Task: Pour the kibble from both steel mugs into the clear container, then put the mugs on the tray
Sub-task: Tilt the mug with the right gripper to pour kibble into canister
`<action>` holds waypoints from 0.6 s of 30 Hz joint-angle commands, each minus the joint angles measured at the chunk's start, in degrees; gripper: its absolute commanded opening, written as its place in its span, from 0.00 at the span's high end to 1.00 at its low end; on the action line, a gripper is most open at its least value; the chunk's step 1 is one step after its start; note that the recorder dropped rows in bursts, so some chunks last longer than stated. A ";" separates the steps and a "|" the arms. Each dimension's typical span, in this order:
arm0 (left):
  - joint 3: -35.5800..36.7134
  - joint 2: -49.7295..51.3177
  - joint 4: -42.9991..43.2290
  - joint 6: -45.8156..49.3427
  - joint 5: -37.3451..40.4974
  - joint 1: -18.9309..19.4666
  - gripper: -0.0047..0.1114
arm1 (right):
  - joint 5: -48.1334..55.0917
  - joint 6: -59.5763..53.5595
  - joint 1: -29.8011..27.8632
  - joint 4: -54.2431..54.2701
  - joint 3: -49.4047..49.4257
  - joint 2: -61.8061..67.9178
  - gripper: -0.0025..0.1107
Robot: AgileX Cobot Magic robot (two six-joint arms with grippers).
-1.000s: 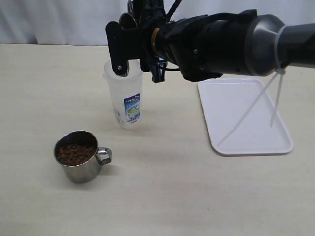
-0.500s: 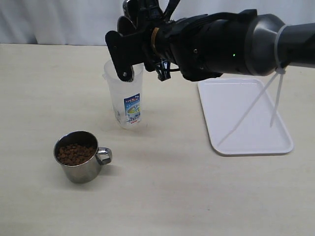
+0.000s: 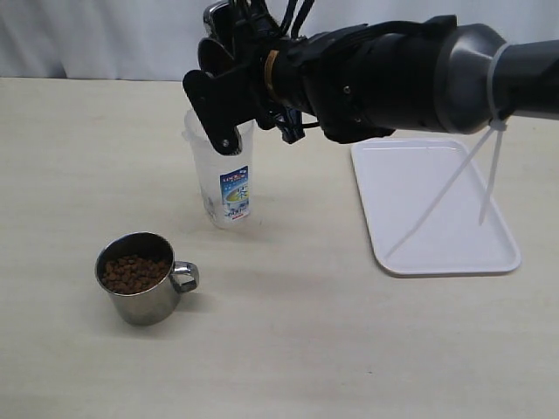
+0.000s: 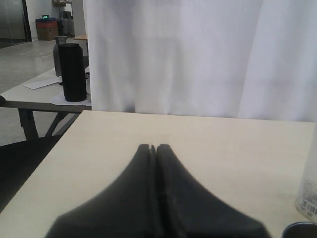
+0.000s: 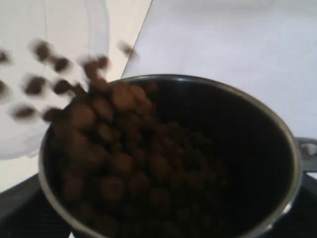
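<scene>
**Right hand tips a mug of kibble over the clear container**

Nearest the exterior camera, a full mug stands upright on the tabletop, its loop handle turned toward the tray side and brown kibble heaped inside. The left hand is pressed closed with nothing between its tips, high over bare tabletop. Its wrist view catches the rim of that mug and the foot of the container at one edge.

Farther back stands the clear container, upright, with its blue-and-white label facing the camera. It is well apart from the full mug. Directly above its rim, the right hand is clamped on the tipped mug. In the right wrist view, pellets are piled against the low side of the rim, and several blurred ones are in the air over the container's mouth.

To the right of the container, under the right arm, the white tray lies flat on the tabletop. A pale curtain hangs behind.
</scene>
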 commanded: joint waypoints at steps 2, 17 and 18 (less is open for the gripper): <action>0.19 -0.14 0.00 -0.17 -0.76 -0.46 0.96 | 0.74 -3.57 0.04 -0.78 -0.45 -0.45 0.94; 0.19 -0.14 -0.22 -0.17 -0.76 -0.46 0.96 | 0.62 -6.31 0.04 -0.78 -0.45 -0.31 0.94; 0.19 -0.14 -0.22 -0.17 -0.76 -0.46 0.96 | 0.62 -7.23 0.04 -0.78 -0.45 -0.22 0.94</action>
